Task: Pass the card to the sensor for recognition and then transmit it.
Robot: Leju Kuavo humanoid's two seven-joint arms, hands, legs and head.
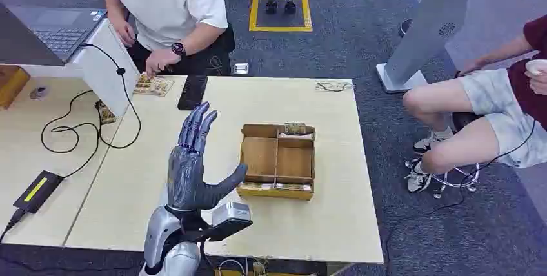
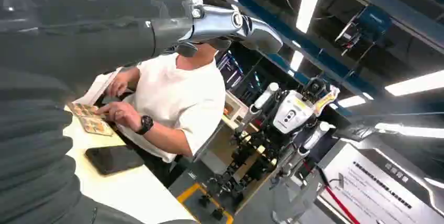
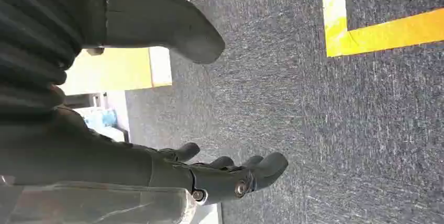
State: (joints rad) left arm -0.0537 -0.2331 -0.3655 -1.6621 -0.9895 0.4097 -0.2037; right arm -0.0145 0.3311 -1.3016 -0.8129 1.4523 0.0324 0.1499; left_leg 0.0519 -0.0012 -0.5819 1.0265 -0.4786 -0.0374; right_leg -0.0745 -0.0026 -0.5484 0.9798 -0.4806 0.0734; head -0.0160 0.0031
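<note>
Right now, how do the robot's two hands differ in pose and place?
The left hand is raised over the table, fingers pointing up and thumb out; the right hand hangs over grey carpet, fingers lightly curled. Both hold nothing, fingers apart.

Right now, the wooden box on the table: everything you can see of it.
The wooden box is a shallow open-topped tray that looks like thin light-brown wood or board, split by a centre wall into two side-by-side compartments, both showing bare floors. Small printed cards sit along its far edge, and more pale pieces line its near edge. It lies flat on the light table, right of centre, square to the table edge. The left hand is raised open beside it, not touching it.
</note>
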